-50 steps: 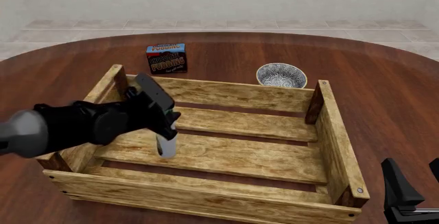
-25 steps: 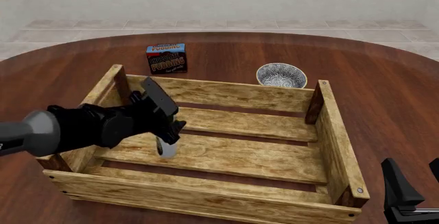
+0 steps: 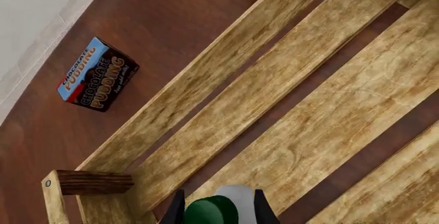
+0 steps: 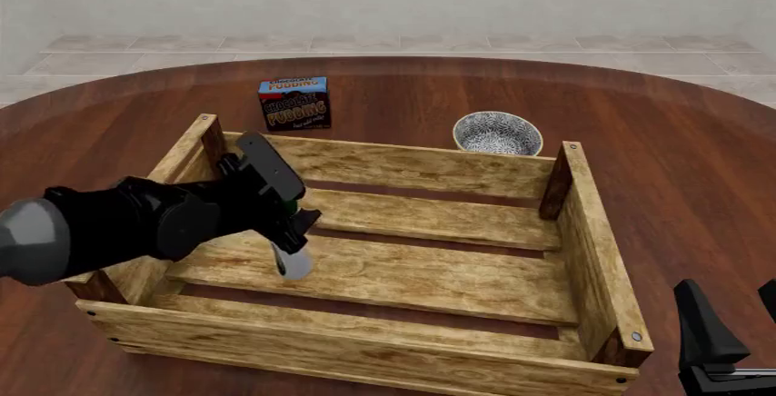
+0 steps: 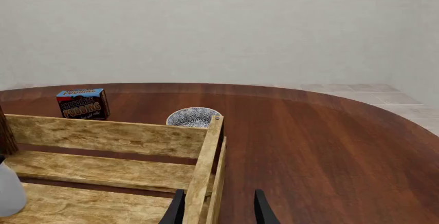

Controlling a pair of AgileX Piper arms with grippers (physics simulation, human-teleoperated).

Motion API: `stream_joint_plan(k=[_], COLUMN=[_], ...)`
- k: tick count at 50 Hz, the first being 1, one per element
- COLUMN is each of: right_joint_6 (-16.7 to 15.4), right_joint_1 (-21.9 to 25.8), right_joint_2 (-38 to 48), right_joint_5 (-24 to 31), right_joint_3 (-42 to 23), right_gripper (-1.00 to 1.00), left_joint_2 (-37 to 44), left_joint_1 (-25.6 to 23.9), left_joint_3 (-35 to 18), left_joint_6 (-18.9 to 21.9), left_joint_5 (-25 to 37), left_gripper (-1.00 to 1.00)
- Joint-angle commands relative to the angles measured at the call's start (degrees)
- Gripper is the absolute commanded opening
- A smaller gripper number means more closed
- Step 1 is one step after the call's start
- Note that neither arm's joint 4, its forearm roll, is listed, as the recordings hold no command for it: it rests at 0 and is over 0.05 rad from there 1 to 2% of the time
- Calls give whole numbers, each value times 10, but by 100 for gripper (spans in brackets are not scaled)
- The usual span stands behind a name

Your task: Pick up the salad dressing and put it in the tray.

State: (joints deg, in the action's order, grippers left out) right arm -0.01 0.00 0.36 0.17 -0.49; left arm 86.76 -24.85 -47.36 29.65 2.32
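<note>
Left gripper with salad dressing inside tray

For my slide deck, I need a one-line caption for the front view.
Left gripper is open around the salad dressing inside the tray, its base near the slats.

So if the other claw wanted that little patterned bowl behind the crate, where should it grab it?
Probably by the rim, coming straight down from above. The bowl stands upright and open on the table, so one finger could slip inside and one outside its thin wall. The crate stands close in front, so a low sideways approach looks awkward.
</note>
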Motion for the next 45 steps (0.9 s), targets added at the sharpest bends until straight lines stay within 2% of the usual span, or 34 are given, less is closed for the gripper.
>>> stream_joint_plan(k=[1, 20, 35, 45], right_joint_6=[0, 0, 0, 0], right_joint_1=[0, 0, 0, 0], right_joint_2=[0, 0, 0, 0], right_joint_5=[0, 0, 0, 0], right_joint_3=[0, 0, 0, 0], right_gripper=[100, 100, 100, 100], left_joint_2=[-38, -123, -212, -252], left_joint_1=[-2, -4, 4, 15], left_joint_3=[-7, -37, -94, -105], left_joint_6=[-2, -12, -34, -47], left_joint_5=[24, 85, 155, 167], left_gripper=[100, 100, 100, 100])
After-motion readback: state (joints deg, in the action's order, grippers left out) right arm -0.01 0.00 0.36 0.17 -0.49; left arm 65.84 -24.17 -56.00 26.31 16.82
